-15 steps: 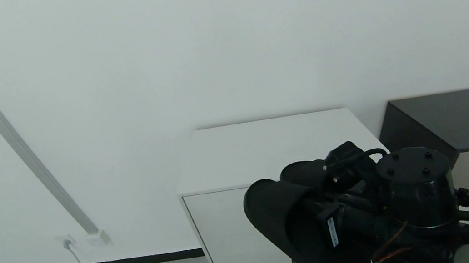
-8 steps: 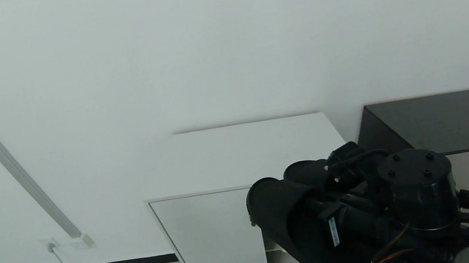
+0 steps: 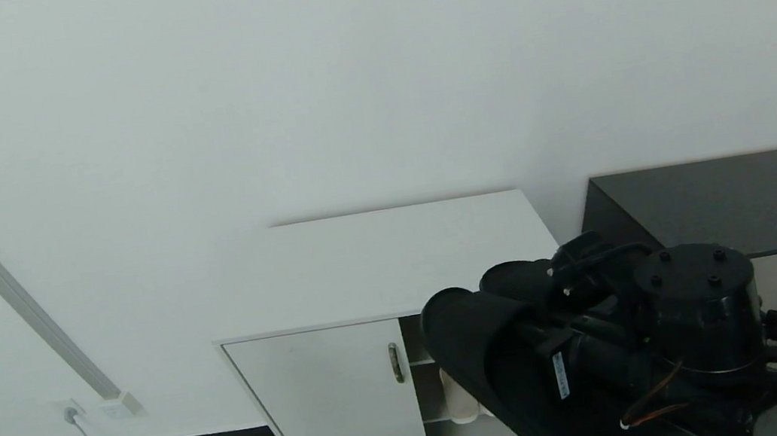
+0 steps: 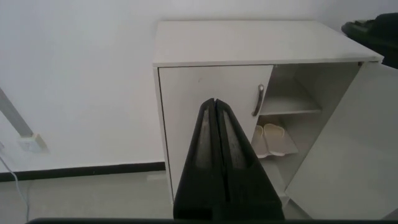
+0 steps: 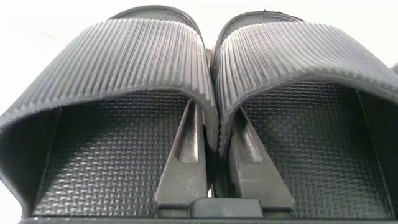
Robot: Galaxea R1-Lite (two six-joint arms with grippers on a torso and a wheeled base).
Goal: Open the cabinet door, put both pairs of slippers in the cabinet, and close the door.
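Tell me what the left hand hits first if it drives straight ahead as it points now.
The left hand would likely meet the cabinet's closed door, beside its handle, not the open side with the pale slippers; depth is unclear.

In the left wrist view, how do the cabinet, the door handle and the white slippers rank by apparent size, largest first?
1. cabinet
2. white slippers
3. door handle, about as long as the pair but far thinner
All three lie at similar depth.
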